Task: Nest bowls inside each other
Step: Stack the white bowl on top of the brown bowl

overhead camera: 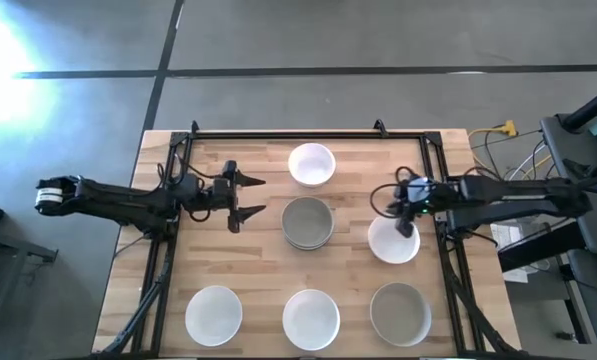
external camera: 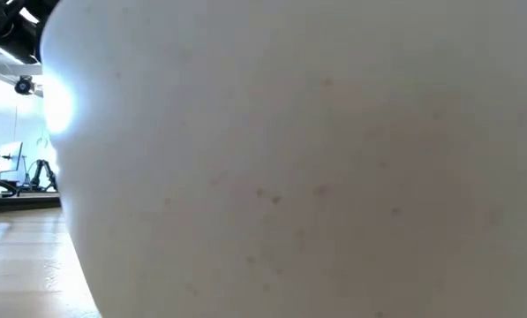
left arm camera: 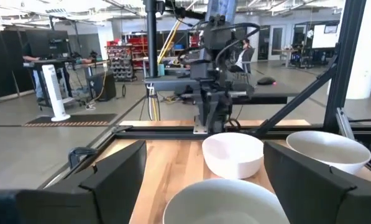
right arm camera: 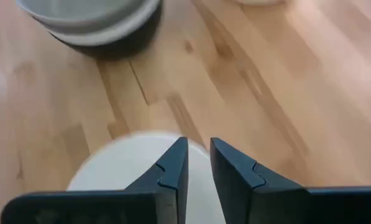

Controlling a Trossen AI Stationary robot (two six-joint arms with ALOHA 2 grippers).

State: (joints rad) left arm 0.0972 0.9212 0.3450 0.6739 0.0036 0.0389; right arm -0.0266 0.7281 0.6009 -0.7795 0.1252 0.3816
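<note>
At the right side of the tabletop (overhead camera: pixel 248 285), the right pincer (overhead camera: pixel 406 222) is nearly shut above a white bowl (overhead camera: pixel 393 241). In the right wrist view its 2 fingers (right arm camera: pixel 173 168) are seen drawn close together above that bowl. The bowl rests on the wood.

In the middle, a grey stack (overhead camera: pixel 307 222) stands with bowls already nested. The bowl under the right pincer is just beside this stack, so it is probably intended as the next one to go in.

4 single bowls are left apart: a white one (overhead camera: pixel 311 164) at the far edge, and along the near edge 2 white ones (overhead camera: pixel 214 313) (overhead camera: pixel 311 318) and a grey one (overhead camera: pixel 399 311).

The left pincer (overhead camera: pixel 250 197) is released, its fingers spread wide, and is held above the wood to the left of the stack, pointing toward it, seemingly waiting without obstructing the transfer.

The low view is filled by a white bowl wall (external camera: pixel 298 168).
</note>
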